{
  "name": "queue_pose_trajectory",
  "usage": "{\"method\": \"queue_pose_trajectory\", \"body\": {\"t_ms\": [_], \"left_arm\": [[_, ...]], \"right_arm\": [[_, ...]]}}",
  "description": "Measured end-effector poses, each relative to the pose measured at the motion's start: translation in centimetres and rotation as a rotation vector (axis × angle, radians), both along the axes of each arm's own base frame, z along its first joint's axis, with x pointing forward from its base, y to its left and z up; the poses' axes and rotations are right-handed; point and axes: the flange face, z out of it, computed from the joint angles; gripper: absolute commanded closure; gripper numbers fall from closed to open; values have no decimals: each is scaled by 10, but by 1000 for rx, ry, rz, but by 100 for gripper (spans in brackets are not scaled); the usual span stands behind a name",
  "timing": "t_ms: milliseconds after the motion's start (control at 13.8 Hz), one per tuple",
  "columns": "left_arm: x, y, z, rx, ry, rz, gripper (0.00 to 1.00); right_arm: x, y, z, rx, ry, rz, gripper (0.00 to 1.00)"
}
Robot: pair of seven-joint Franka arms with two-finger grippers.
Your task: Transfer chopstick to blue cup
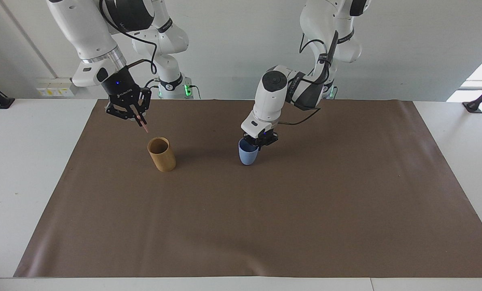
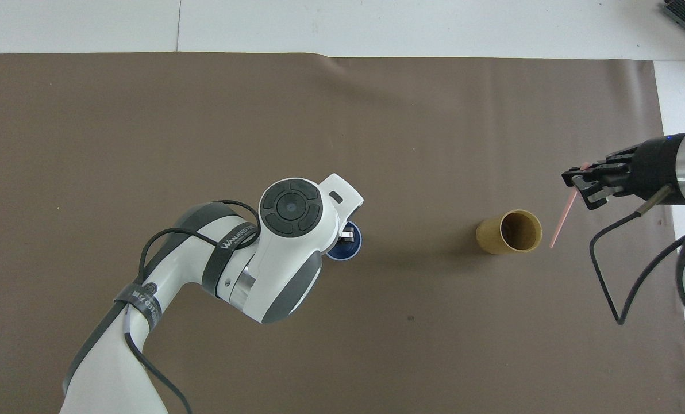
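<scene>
A brown paper-like mat is seen spread over the white table, and both cups stand on it.

Nearest the robots, the right gripper is held in the air over the mat, on the robots' side of the tan-brown cylindrical cup and clear of its rim. Its fingertips are closed on the upper end of a thin pink chopstick with a pale tip, which hangs slanted downward with its lower end free above the mat, outside the cup. In the overhead view the chopstick is seen beside the tan cup, toward the right arm's end of the table, and the right gripper is seen at its top end. The tan cup is upright and its visible interior is empty.

The left gripper is lowered onto the rim of the small matte light-blue handleless cup. Its fingertips are pinched on the cup wall, one finger inside the mouth, as the overhead view shows. The blue cup stands near the middle of the mat, level with the tan cup and well apart from it. No chopstick is seen in it.
</scene>
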Motion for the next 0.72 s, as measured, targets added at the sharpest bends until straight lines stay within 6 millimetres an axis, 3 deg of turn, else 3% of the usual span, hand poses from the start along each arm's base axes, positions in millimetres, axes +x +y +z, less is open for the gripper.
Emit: {"method": "queue_pose_trajectory", "body": {"t_ms": [145,362,507,724], "left_arm": [[0,-1,1,-1,-2,-2,0],[3,-2,9,-12,-16,-15,0],[8,3,26,-28,-38,-7,0],[22,47,67,-24,-27,40,0]], "right_arm": [[-1,8,5,7,2,-24,100],[-3,32,7,19,13,-64,100],[-6,52,8,29,24,-94,100],[-9,83,11,48,16,-125,100]]}}
